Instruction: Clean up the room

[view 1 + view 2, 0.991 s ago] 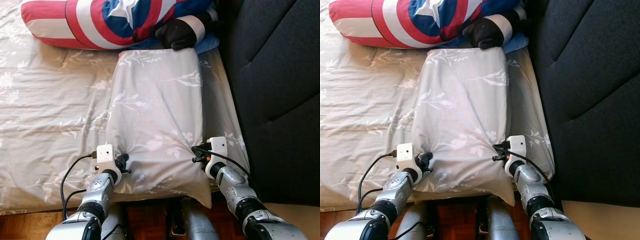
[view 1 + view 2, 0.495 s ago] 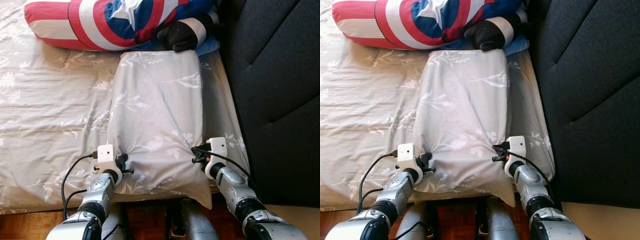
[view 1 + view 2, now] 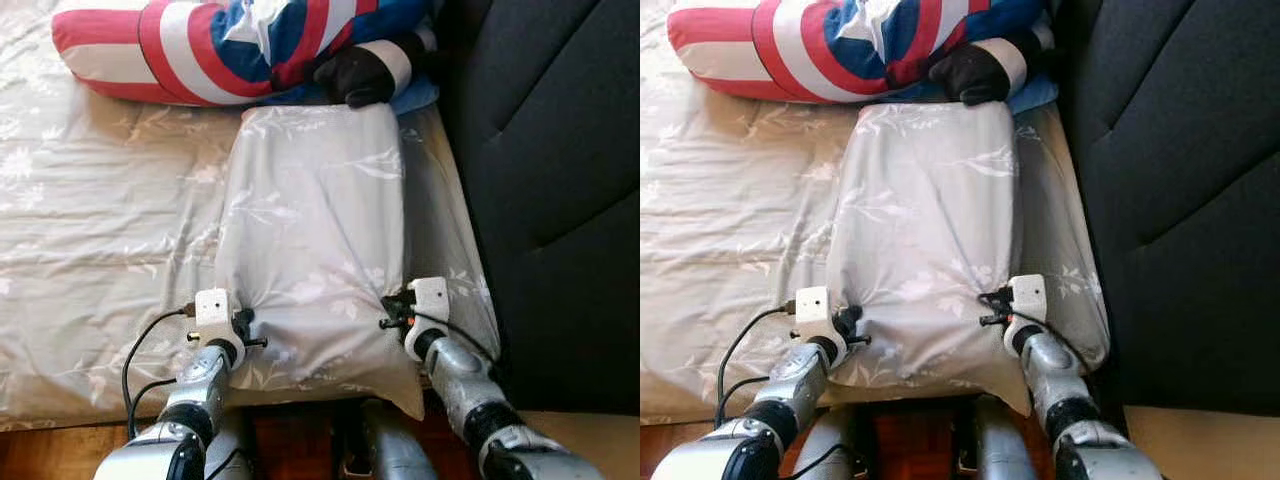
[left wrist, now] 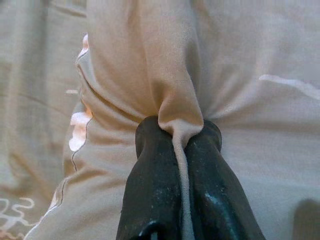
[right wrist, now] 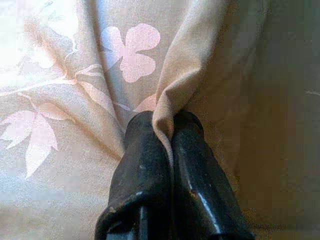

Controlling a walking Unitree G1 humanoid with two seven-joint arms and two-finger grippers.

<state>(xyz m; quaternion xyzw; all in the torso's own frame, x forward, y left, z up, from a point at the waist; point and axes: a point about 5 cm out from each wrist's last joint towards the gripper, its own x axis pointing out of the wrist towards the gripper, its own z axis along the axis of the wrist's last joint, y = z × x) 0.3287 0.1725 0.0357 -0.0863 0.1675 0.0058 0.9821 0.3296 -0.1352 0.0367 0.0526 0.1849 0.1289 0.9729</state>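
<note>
Pillow (image 3: 315,240) on the bed (image 3: 90,230) is pinched at its near edge by left tool (image 4: 178,131) and right tool (image 5: 162,122).

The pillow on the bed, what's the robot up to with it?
The robot has the grey floral pillow pinched on both sides near its close end. The left gripper is shut on a fold of the pillowcase, and the right gripper is shut on another fold. The pillow lies flat on the bed, beside the dark headboard. Its far end touches a red, white and blue cushion and a black plush piece.
</note>
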